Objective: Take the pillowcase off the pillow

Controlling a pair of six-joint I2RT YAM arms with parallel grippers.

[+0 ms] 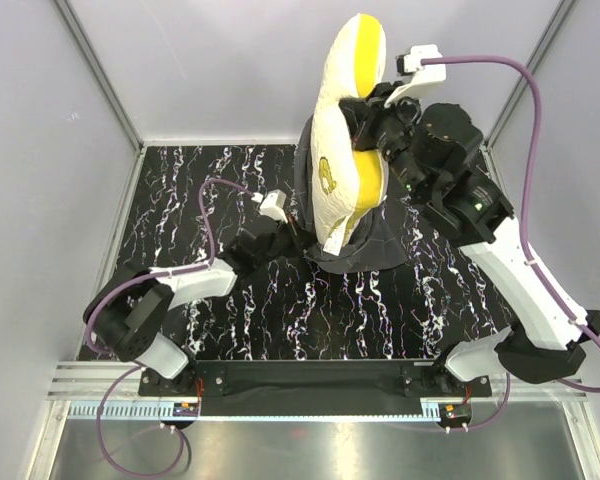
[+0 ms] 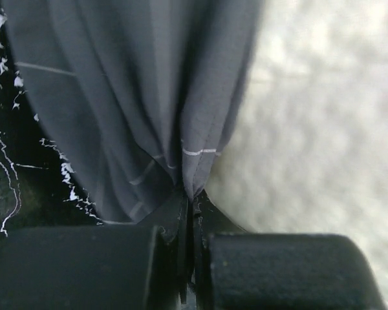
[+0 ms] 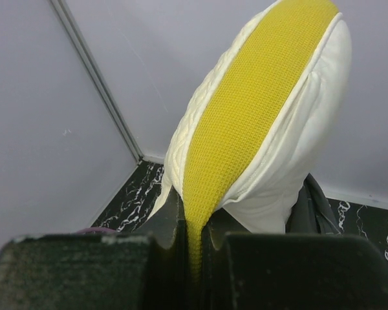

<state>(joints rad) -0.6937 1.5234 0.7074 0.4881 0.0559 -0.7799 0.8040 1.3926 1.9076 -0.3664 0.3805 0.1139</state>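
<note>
Black white-veined marble tabletop [image 1: 230, 330] across the whole floor of the cell, grey walls [image 1: 180, 70] behind and to both sides.

Cream-white quilted pillow [image 1: 332, 150] next in size. Stood on end over the far middle of the tabletop, upper end curled toward the back wall. Yellow side band [image 1: 365, 60] turned toward the right arm. Mostly bare, only the lower end sunk in dark fabric. Right wrist camera: same pillow [image 3: 297, 129] rising away from the fingers, yellow side band [image 3: 246, 129] running straight down into them.

Dark charcoal pillowcase [image 1: 385, 245] with thin white grid lines. Slumped round the foot of the pillow and pooled on the tabletop. Left wrist camera: pillowcase [image 2: 149, 97] hanging in long vertical folds, gathered to a point at the fingers. Blurred quilted pillow [image 2: 323, 129] just beside it on the right, strip of tabletop [image 2: 6, 161] on the left.

Right gripper [image 1: 360, 112] raised high beside the pillow, roughly mid-height. Wrist view of right gripper [image 3: 194, 223]: pinched firmly on the yellow side band, fabric squeezed flat between the two fingers.

Left gripper [image 1: 302, 238] low, close to the tabletop, at the left edge of the pillowcase heap. Wrist view of left gripper [image 2: 193, 200]: pressed together on a fold of pillowcase, barely a slit between the fingers.

Purple cables [image 1: 520, 90] looping from each wrist camera back along the arms.

Small yellow logo [image 1: 325, 175] on the quilted face, lower half of the pillow, facing the left arm.
</note>
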